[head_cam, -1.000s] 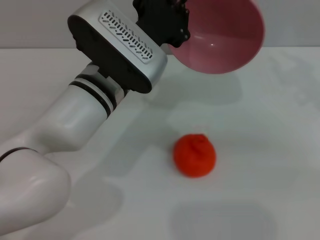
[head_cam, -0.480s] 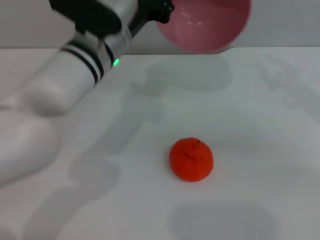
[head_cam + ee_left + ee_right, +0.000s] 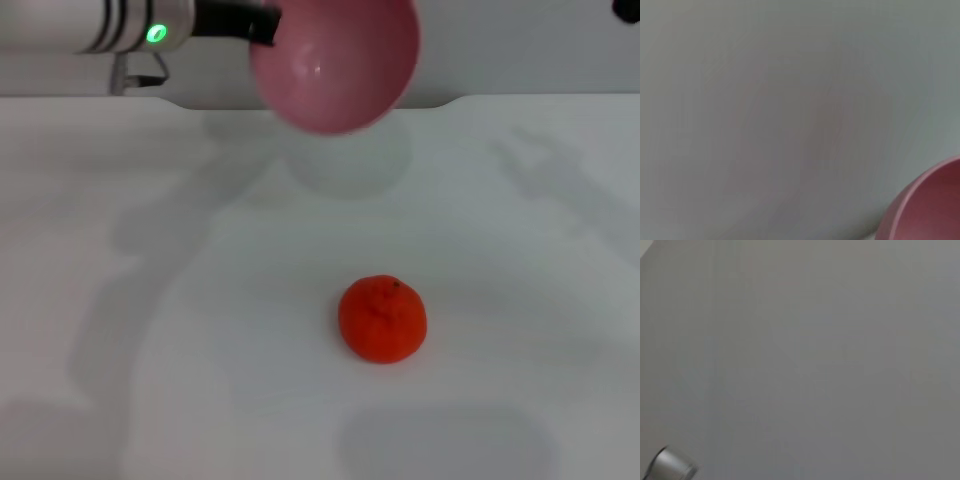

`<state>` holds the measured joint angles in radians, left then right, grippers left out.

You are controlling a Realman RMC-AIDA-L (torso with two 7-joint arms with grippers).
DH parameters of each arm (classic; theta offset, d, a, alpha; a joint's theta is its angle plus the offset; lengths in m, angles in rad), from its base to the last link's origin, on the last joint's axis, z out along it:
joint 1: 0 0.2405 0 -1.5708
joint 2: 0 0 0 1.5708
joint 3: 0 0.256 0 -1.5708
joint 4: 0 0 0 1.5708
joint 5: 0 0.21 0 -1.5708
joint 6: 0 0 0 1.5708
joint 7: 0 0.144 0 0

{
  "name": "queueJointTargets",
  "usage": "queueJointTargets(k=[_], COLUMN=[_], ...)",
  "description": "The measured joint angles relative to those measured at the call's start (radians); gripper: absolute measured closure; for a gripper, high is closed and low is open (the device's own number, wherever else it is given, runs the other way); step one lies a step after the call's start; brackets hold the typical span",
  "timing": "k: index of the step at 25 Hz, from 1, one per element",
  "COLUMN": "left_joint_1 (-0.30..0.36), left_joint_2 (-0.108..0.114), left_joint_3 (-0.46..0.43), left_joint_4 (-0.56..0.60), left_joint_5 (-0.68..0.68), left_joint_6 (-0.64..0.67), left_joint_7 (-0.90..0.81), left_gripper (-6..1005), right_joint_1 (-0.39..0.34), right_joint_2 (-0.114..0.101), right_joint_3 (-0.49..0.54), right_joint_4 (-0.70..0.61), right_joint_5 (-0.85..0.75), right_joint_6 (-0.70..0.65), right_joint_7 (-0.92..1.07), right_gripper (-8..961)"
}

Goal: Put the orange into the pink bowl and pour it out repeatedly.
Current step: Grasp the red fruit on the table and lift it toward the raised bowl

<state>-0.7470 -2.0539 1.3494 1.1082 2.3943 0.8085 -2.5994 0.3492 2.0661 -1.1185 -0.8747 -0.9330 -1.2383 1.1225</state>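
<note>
Left end effector (image 3: 262, 22) holds 1 pink bowl (image 3: 335, 62) aloft; 1 orange (image 3: 382, 319) on table (image 3: 520, 300).

My head camera looks forward and down over the white counter (image 3: 520, 300) to its far edge. My left wrist camera, tight against the pink bowl (image 3: 927, 210), shares it with the head view (image 3: 335, 65). My right wrist camera faces blank grey.

Held aloft, tipped with its glossy inside showing: pink bowl (image 3: 335, 62), empty. Well below and apart from that bowl, on the white surface, lay the orange (image 3: 382, 318) (bright red-orange, lumpy, dark nub up).
</note>
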Motion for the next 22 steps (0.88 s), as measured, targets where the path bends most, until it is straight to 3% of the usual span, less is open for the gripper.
queueJointTargets(k=[3, 5, 9, 14, 22], left_joint_1=[-0.054, -0.061, -0.043, -0.011, 0.018], left_joint_2=[0.003, 0.012, 0.038, 0.046, 0.056], left_joint_3=[-0.176, -0.236, -0.256, -0.258, -0.259], left_joint_4=[-0.035, -0.04, -0.04, -0.046, -0.053], left_joint_5=[0.033, 0.059, 0.099, 0.15, 0.214], left_joint_6=[0.195, 0.277, 0.379, 0.386, 0.385], left_joint_7=[0.046, 0.051, 0.035, 0.007, -0.033], left_gripper=[964, 964, 965, 965, 965], right_joint_1=[-0.001, 0.004, 0.031, 0.103, 0.266], right_joint_2=[-0.006, -0.014, -0.034, -0.04, -0.035], right_joint_3=[0.005, 0.01, 0.013, 0.024, 0.008], right_joint_4=[-0.039, -0.085, -0.217, -0.39, -0.442], right_joint_5=[-0.129, -0.257, -0.603, -1.017, -1.287], right_joint_6=[0.012, 0.034, 0.051, -0.058, -0.278], right_joint_7=[0.108, 0.236, 0.565, 0.926, 1.086], right_gripper=[559, 559, 556, 548, 535])
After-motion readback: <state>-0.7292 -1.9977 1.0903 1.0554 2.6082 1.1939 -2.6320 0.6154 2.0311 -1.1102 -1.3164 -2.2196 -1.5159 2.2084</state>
